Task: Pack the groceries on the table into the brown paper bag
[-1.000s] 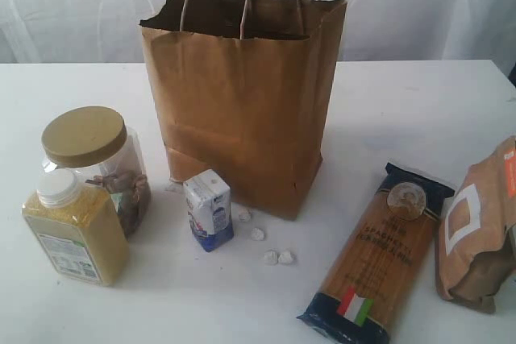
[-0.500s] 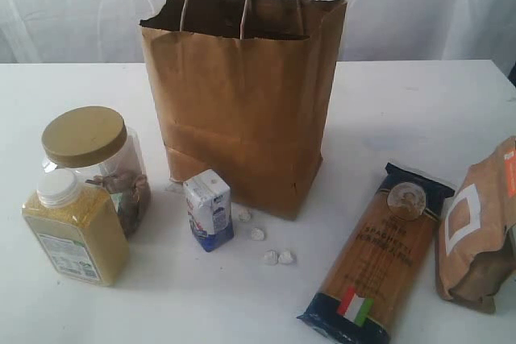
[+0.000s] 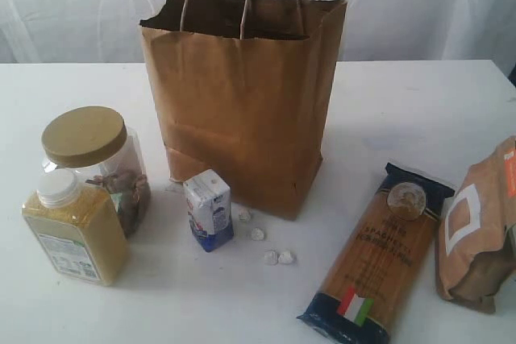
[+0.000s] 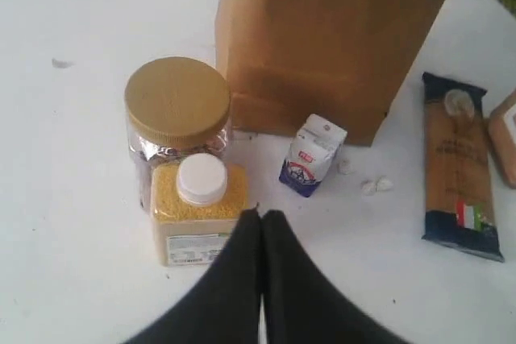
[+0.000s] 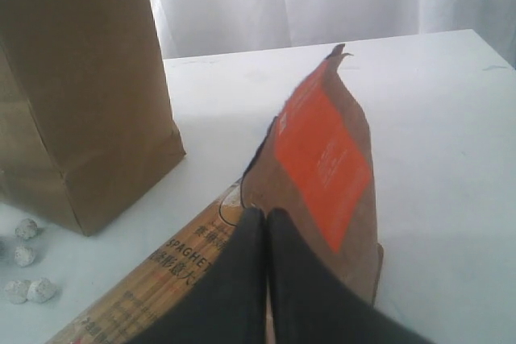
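Observation:
The brown paper bag (image 3: pixel 242 102) stands open and upright at the middle of the table (image 3: pixel 403 102). To its left stand a gold-lidded clear jar (image 3: pixel 93 151) and a white-capped yellow grain bottle (image 3: pixel 72 227). A small white-blue carton (image 3: pixel 208 209) stands in front of the bag. On the right lie the dark-blue spaghetti pack (image 3: pixel 379 251) and the brown pouch (image 3: pixel 476 231). My left gripper (image 4: pixel 261 217) is shut and empty above the table beside the grain bottle (image 4: pixel 197 211). My right gripper (image 5: pixel 260 217) is shut and empty over the spaghetti pack (image 5: pixel 161 275) and the pouch (image 5: pixel 322 167). Neither gripper shows in the exterior view.
Several tiny white pebble-like bits (image 3: pixel 270 247) lie on the table between the carton and the spaghetti pack. A white curtain (image 3: pixel 419 6) hangs behind the table's far edge.

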Tool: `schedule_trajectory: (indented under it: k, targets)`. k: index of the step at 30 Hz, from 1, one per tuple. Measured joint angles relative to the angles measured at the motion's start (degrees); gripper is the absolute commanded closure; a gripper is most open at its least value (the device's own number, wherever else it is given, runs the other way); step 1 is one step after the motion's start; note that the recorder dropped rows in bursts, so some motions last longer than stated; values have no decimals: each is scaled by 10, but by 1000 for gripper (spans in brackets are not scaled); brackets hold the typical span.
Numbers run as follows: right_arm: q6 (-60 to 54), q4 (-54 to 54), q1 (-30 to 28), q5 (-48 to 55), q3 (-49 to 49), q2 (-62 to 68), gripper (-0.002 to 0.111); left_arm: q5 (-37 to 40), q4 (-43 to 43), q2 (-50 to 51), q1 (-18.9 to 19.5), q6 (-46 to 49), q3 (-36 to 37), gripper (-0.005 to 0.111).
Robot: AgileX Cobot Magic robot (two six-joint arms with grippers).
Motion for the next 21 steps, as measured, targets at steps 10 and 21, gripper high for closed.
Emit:
schedule_trajectory:
  k: [10, 21]
  targets:
    - [0, 0, 0, 0, 0, 0, 108, -56, -20, 418, 0, 100, -124, 1]
    - [0, 0, 0, 0, 0, 0, 108, -31, -27, 593, 0, 139, -253, 1]
